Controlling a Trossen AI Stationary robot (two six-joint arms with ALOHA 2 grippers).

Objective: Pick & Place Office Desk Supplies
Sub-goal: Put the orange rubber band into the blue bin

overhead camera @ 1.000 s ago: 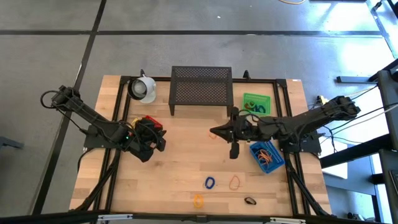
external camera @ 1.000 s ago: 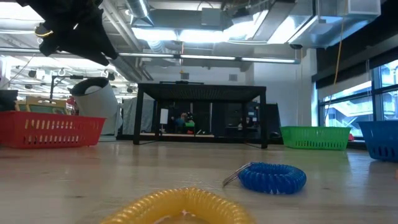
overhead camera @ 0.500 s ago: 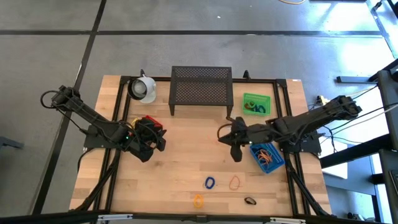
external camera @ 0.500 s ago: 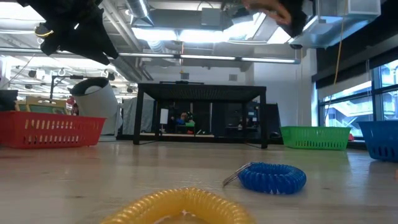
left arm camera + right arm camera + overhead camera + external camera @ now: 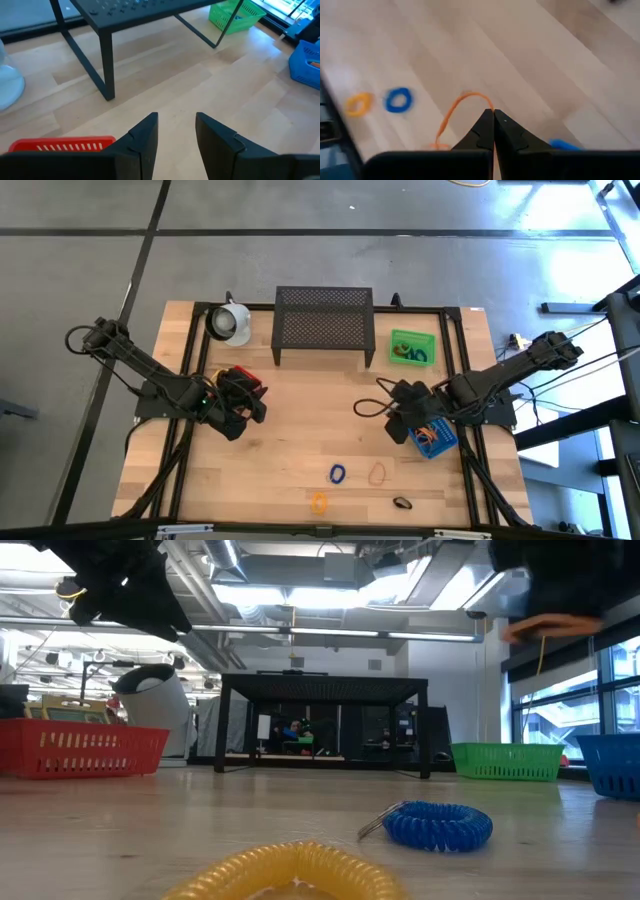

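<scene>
My right gripper (image 5: 390,410) hovers above the table just left of the blue bin (image 5: 432,434), shut on a thin orange loop (image 5: 454,111). In the low view that loop (image 5: 548,628) shows high under the dark gripper. On the near part of the table lie a blue loop (image 5: 338,473), another orange loop (image 5: 378,473), a yellow loop (image 5: 318,502) and a black loop (image 5: 402,503). My left gripper (image 5: 175,132) waits open over the red bin (image 5: 240,380). Yellow packets show in the red bin. My right gripper pinches the orange loop's strand (image 5: 489,104) between its two shut fingertips. The fingers slant down from the table's right. The loop is lifted clear of the table and hangs slack beside and below the tips.
The blue bin holds several loops. A green bin (image 5: 412,347) sits at the far right, a black mesh stand (image 5: 323,325) at the far middle, a white mug (image 5: 230,322) at the far left. Bare wood lies between the two arms.
My right gripper has carried the orange loop from the middle of the table toward the table's right, to beside the blue bin, staying shut. The loop has travelled with it, clear of the table. The left arm has kept still.
</scene>
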